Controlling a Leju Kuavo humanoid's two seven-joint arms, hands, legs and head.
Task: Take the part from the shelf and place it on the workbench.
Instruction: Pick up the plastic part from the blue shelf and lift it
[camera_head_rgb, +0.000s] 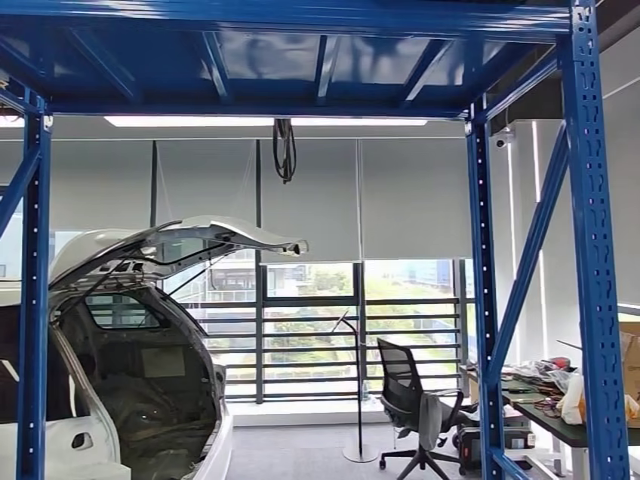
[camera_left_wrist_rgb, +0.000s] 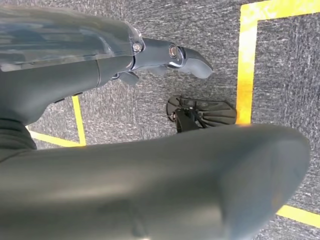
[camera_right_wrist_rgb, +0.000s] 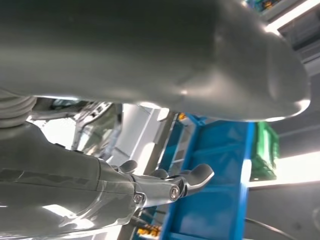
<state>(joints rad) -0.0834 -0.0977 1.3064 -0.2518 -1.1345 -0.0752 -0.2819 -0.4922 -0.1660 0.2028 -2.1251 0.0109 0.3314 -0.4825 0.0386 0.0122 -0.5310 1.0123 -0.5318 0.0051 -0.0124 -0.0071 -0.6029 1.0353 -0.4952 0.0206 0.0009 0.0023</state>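
Task looks barely begun: neither hand carries anything, and the part itself cannot be picked out anywhere, so its place cannot be told. Landmark is the blue steel shelf frame (camera_head_rgb: 483, 270), perforated uprights with diagonal braces and a glossy blue deck overhead; the head view looks through it rather than at a loaded shelf level. Beyond the frame, left: a white car body shell (camera_head_rgb: 113, 370), hatch raised, bare unpainted-looking interior. Beyond it, centre: a black mesh-back office chair (camera_head_rgb: 411, 405) on castors, grey cloth draped over it. Just right of the frame's far right upright: a cluttered workbench (camera_head_rgb: 558, 420), dark top, heaped with wrappers and small items. Left hand (camera_left_wrist_rgb: 166, 55) hangs over grey short-pile carpet crossed by yellow floor tape (camera_left_wrist_rgb: 247, 65); fingers extended and apart, smooth dark-grey plastic with metal pins, nothing in them. Right hand (camera_right_wrist_rgb: 170, 185) is raised near blue shelf metal, silvery glossy casing, fingers loosely extended, nothing held. Left to do, by my judgement: find the part, grasp, carry, set down on the workbench.
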